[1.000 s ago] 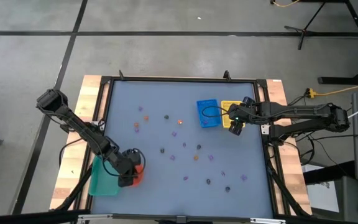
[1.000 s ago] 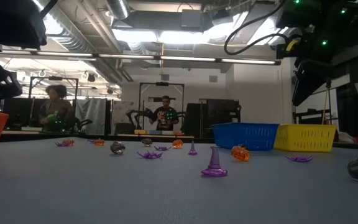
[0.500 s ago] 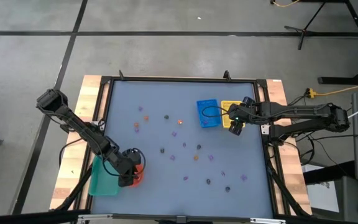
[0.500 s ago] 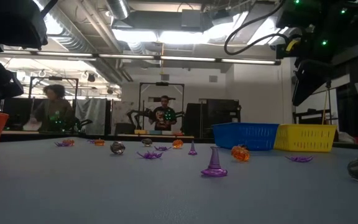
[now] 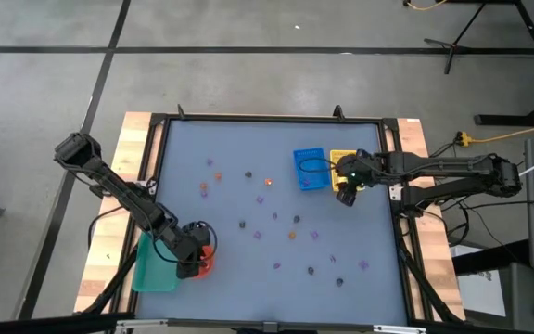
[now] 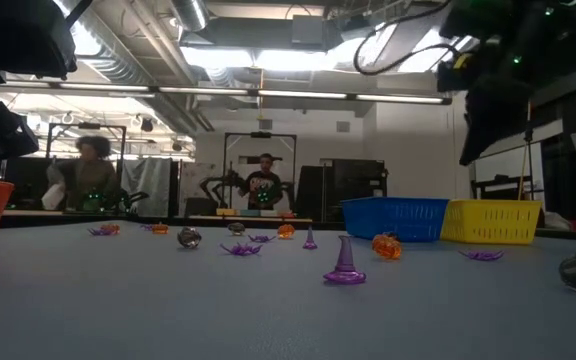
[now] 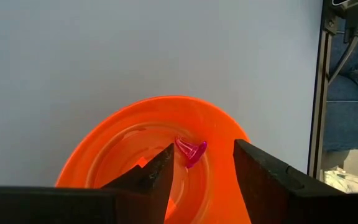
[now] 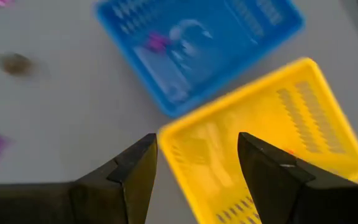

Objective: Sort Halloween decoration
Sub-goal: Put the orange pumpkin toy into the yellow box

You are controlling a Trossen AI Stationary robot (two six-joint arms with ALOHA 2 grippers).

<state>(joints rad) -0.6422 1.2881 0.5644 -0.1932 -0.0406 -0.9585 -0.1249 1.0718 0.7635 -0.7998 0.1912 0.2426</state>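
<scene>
Desk (image 5: 230, 278): flat grey-blue mat in a dark frame, wooden edges at both sides, on a grey concrete floor crossed by dark lines. Landmark: orange bowl (image 5: 205, 261) at the desk's front-left corner, touching a green tray (image 5: 150, 267) on its outer side. Left pincer (image 5: 191, 263) hangs directly over the bowl, fingers parted and holding nothing; one purple piece (image 7: 190, 151) lies inside the bowl, between the fingers in the wrist view. Remaining decorations (image 5: 276, 219), orange, purple and dark, lie scattered over the mat from just beyond the bowl out toward the far right. Blue tray (image 5: 311, 169) and yellow tray (image 5: 343, 161) sit side by side, well apart from the bowl, at the far-right part of the desk; something purple lies in the blue tray. Right pincer (image 5: 344, 193) hovers by the yellow tray, fingers parted, empty. Room behind the desk, low view: ceiling strip lights, ducting, dark frames, two people (image 6: 261, 186) standing at benches.
</scene>
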